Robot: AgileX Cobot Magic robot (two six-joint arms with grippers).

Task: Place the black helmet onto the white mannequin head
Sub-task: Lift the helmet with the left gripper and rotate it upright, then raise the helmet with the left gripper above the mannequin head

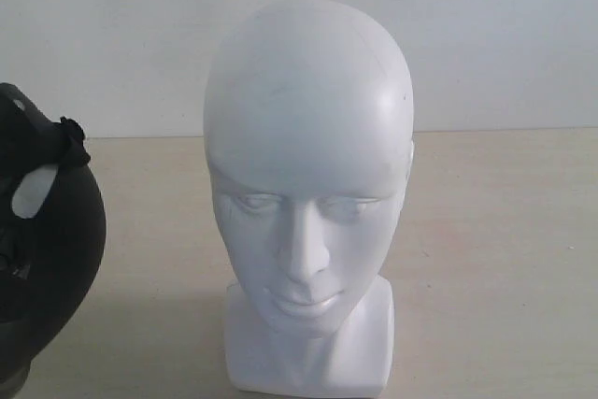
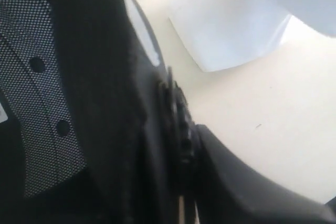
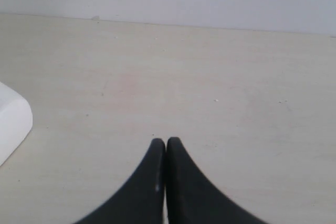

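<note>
The white mannequin head (image 1: 308,203) stands upright in the middle of the table, facing the exterior camera. The black helmet (image 1: 47,249) shows partly at the left edge of that view, with a small white label on it. In the left wrist view the helmet's mesh lining (image 2: 42,103) and rim fill most of the picture, and my left gripper (image 2: 184,182) is closed on the rim, one dark finger (image 2: 252,182) lying against its outer side. The head's white base (image 2: 226,24) lies just beyond. My right gripper (image 3: 166,142) is shut and empty above the bare table.
The tabletop (image 1: 495,259) is pale wood and ends at a white wall (image 1: 505,35) behind the head. A corner of the head's base (image 3: 13,124) shows at the edge of the right wrist view.
</note>
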